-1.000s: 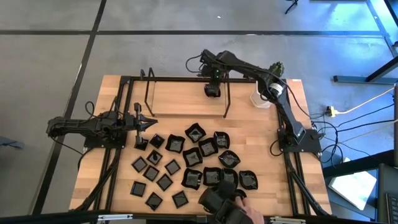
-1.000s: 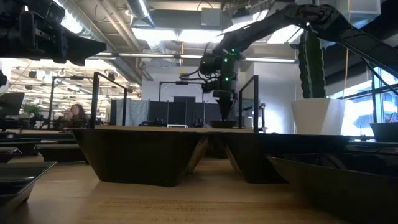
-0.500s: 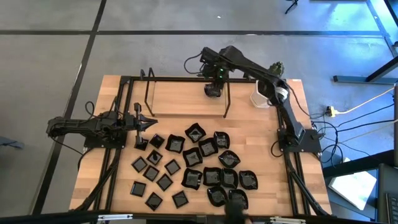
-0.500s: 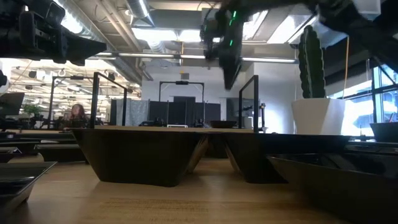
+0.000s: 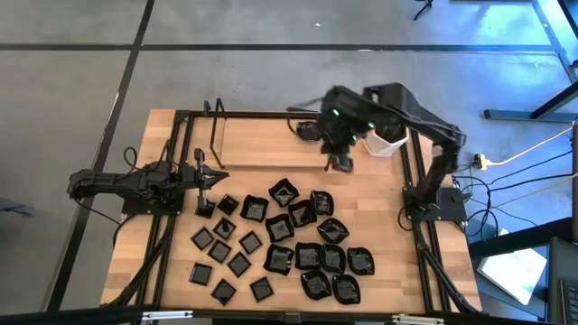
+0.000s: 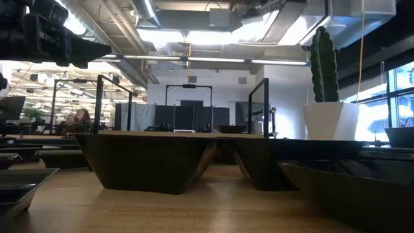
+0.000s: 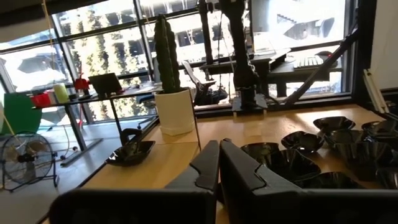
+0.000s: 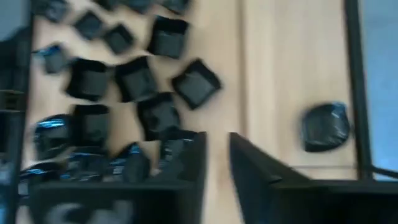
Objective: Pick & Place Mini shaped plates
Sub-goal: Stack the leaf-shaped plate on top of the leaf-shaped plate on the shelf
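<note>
Several glossy black mini shaped plates (image 5: 289, 226) lie flat on the wooden table, small squares at the left and bigger rimmed and wavy ones at the right. One wavy plate (image 8: 323, 127) rests alone on the far strip of the table (image 5: 307, 129). My right gripper (image 5: 341, 162) hangs high over the table, near that strip, pointing steeply down. Its fingers (image 8: 193, 158) stand nearly together with nothing between them. My left gripper (image 5: 217, 179) waits shut and level at the table's left, fingers (image 7: 208, 165) pointing at the plates.
A white cactus pot (image 6: 330, 120) stands at the far right corner, partly under my right arm. A black wire frame (image 5: 271, 117) with upright posts (image 6: 264, 107) borders the far strip. Bare wood lies between the strip and the plates.
My right gripper has risen from the far strip, out of the low view's top, and swung toward the table's right and near side, tilting away from straight down. The wavy plate has stayed on the strip. A person's hand at the near edge has withdrawn, leaving two more plates there.
</note>
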Controlling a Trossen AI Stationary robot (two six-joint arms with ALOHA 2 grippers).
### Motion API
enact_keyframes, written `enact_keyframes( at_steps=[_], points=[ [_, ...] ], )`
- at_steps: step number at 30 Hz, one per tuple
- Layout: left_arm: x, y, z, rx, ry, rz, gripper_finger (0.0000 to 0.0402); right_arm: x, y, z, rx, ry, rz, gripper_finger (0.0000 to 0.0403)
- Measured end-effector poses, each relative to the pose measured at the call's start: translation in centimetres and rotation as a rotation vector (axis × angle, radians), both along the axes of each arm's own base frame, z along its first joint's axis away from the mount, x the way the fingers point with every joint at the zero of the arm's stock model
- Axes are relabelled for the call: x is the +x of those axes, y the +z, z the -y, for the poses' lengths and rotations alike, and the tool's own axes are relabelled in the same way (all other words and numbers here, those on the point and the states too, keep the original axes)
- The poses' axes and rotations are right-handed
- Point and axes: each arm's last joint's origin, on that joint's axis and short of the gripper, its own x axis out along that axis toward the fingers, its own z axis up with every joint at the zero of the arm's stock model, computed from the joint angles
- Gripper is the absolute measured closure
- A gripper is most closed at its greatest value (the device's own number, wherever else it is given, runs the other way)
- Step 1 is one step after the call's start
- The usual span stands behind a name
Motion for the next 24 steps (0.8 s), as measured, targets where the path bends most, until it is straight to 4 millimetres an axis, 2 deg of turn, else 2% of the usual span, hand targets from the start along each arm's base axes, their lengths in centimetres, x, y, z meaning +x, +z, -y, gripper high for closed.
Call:
enact_keyframes(
  at_steps=[2,9,16,19,24],
  points=[
    [0.0,0.0,0.0,0.000,0.000,0.000,0.0389,-0.5,0.5,-2.4,0.029,0.042,0.016,0.0390],
    [0.0,-0.1,0.0,-0.010,-0.002,-0.013,0.0393,-0.6,0.1,-9.4,0.061,0.077,-0.008,0.0375],
    [0.0,-0.2,0.0,-0.042,-0.007,-0.012,0.0390,-2.2,-1.3,-17.2,0.080,0.327,-0.085,0.0375],
    [0.0,-0.2,0.0,-0.042,-0.006,-0.016,0.0389,-3.2,-2.8,-19.4,-0.017,0.283,-0.115,0.0375],
    [0.0,-0.2,0.0,-0.023,-0.005,-0.021,0.0393,-5.2,-5.2,-21.5,-0.122,0.238,-0.163,0.0361]
  ],
)
